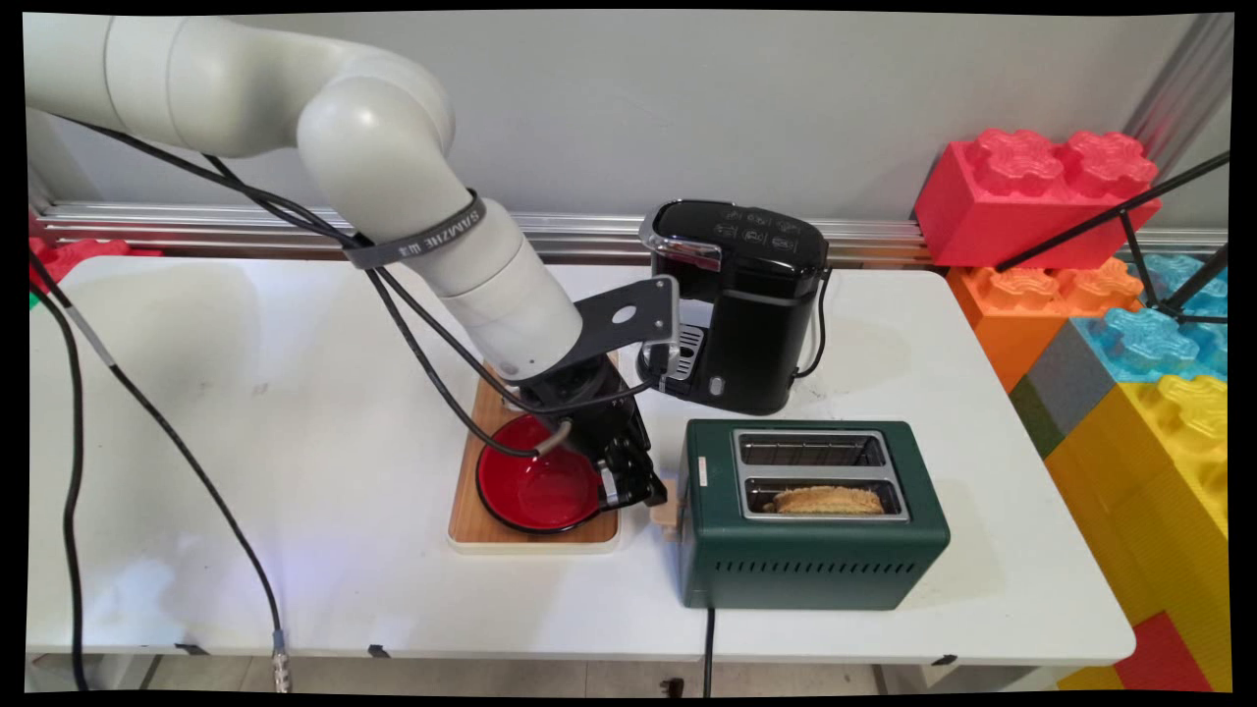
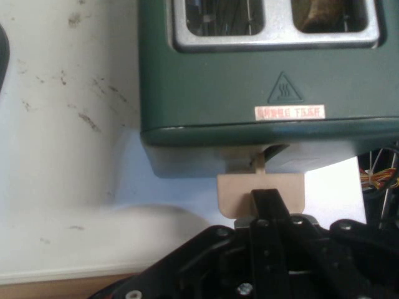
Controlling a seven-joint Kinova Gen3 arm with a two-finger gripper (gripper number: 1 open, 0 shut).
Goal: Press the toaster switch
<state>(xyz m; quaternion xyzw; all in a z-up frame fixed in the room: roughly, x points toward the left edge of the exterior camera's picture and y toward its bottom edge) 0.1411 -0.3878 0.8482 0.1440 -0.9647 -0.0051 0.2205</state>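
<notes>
Black two-finger hand (image 1: 640, 488): low at the left end of the dark green two-slot metal toaster (image 1: 813, 513), fingers drawn together with no gap, resting on the toaster's beige lever tab (image 2: 260, 190); whether they clamp it cannot be told.

Both views: a toasted bread slice (image 1: 825, 501) in the near slot. Main view only: a red bowl (image 1: 538, 488) on a wooden board (image 1: 471, 520), at the hand's 9 o'clock; a black coffee machine (image 1: 738, 304) at the toaster's 11 o'clock, on the white surface (image 1: 245, 442).

Hand view only: a hot-surface triangle (image 2: 285, 88) and a red-lettered label (image 2: 290, 112) on the toaster.
</notes>
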